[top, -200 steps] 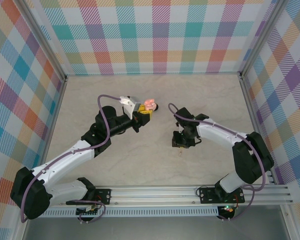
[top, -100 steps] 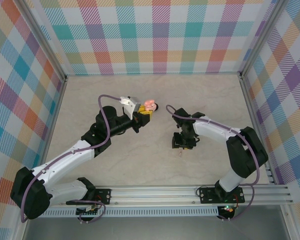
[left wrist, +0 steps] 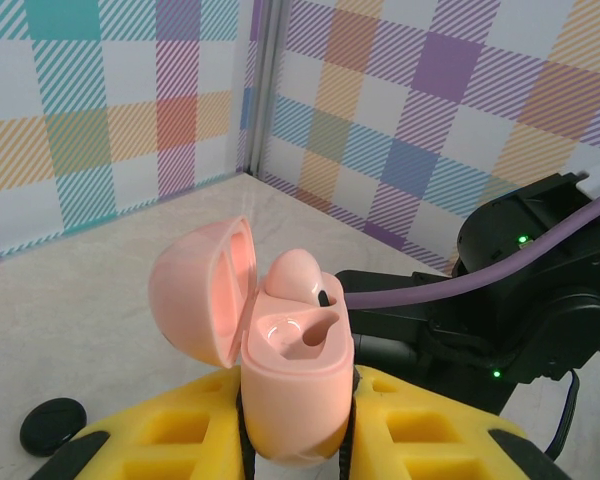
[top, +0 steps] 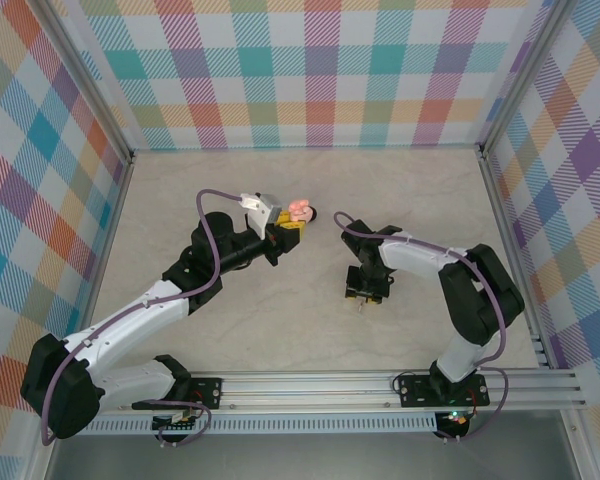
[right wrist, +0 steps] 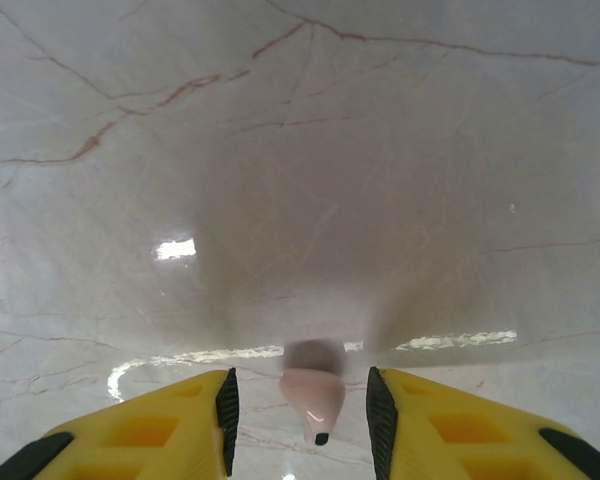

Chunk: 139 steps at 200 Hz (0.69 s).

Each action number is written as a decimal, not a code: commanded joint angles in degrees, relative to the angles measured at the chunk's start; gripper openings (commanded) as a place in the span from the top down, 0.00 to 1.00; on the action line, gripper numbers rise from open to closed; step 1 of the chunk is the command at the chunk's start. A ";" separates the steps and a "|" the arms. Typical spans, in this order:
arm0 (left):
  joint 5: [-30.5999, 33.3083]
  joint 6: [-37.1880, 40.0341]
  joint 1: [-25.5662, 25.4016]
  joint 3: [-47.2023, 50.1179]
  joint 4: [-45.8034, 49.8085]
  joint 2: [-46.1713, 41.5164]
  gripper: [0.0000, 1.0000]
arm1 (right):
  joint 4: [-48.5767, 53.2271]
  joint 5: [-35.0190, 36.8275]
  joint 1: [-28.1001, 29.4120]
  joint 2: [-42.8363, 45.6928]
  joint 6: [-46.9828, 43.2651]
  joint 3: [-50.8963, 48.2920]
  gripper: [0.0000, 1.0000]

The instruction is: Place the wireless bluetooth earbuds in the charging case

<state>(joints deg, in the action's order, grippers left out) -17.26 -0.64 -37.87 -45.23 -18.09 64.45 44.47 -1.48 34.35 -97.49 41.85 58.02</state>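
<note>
Pink, probably slick and featherlight, the earbud [right wrist: 313,395] lies on the desk [right wrist: 280,150] between my open right jaws — I'd pinch its bulb gently — while left jaws clamp the open charging case [left wrist: 295,400].

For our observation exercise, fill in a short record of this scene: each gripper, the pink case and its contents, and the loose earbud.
left gripper: shut on the pink charging case
case lid: open
case contents: one seated pink earbud; the empty socket beside it
right gripper: open, low over the table
loose pink earbud: on the table between the right fingers, a gap on each side
other: black round object on the table
</note>
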 commanded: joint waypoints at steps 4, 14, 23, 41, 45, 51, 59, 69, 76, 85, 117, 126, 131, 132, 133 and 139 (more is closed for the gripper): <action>-0.37 -0.76 -0.87 -1.78 -1.68 0.13 0.75 | 0.62 0.08 0.10 -0.89 1.91 0.52 0.60; -0.43 -0.77 -0.82 -1.72 -1.68 0.15 0.75 | 0.50 0.11 0.10 -1.02 2.01 0.52 0.60; -0.41 -0.76 -0.89 -1.78 -1.67 0.13 0.75 | 0.62 0.15 0.10 -1.25 2.08 0.60 0.61; -0.41 -0.80 -0.88 -1.88 -1.69 0.15 0.75 | 0.83 0.14 0.19 -1.68 2.10 0.85 0.62; -0.40 -0.76 -0.85 -1.83 -1.69 0.13 0.75 | 0.91 0.07 0.27 -1.73 2.10 0.87 0.62; -0.37 -0.81 -0.89 -1.88 -1.69 0.09 0.75 | 0.89 0.11 0.28 -1.97 2.10 0.95 0.62; -0.41 -0.78 -0.89 -1.87 -1.69 0.12 0.75 | 1.06 0.16 0.38 -2.14 2.02 1.11 0.62; -0.41 -0.78 -0.88 -1.84 -1.69 0.16 0.75 | 1.14 0.24 0.45 -2.41 2.06 1.22 0.62; -0.45 -0.76 -0.89 -1.96 -1.69 0.19 0.75 | 1.24 0.24 0.54 -2.63 2.01 1.30 0.62; -0.50 -0.76 -0.88 -1.96 -1.69 0.22 0.75 | 1.31 0.32 0.62 -2.92 1.93 1.39 0.63; -0.50 -0.80 -0.89 -1.85 -1.51 0.09 0.75 | 1.15 0.25 0.85 -3.88 1.92 1.55 0.66; -0.41 -0.77 -0.89 -1.73 -1.51 0.15 0.75 | 1.14 0.17 0.96 -4.02 1.92 1.66 0.66; -0.42 -0.78 -0.88 -1.73 -1.51 0.07 0.75 | 1.15 0.20 1.04 -4.17 1.94 1.70 0.66; -0.41 -0.82 -0.89 -1.72 -1.51 0.07 0.75 | 1.15 0.18 1.01 -4.23 1.93 1.68 0.66; -0.37 -0.79 -0.85 -1.71 -1.47 0.07 0.75 | 1.15 0.17 1.04 -4.21 1.93 1.71 0.66; -0.32 -0.78 -0.89 -1.63 -1.51 0.04 0.75 | 1.13 0.25 1.15 -4.34 1.92 1.81 0.67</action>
<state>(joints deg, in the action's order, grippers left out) -17.28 -0.64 -37.87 -45.23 -18.09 64.45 45.41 -0.82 34.61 -99.74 42.94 58.65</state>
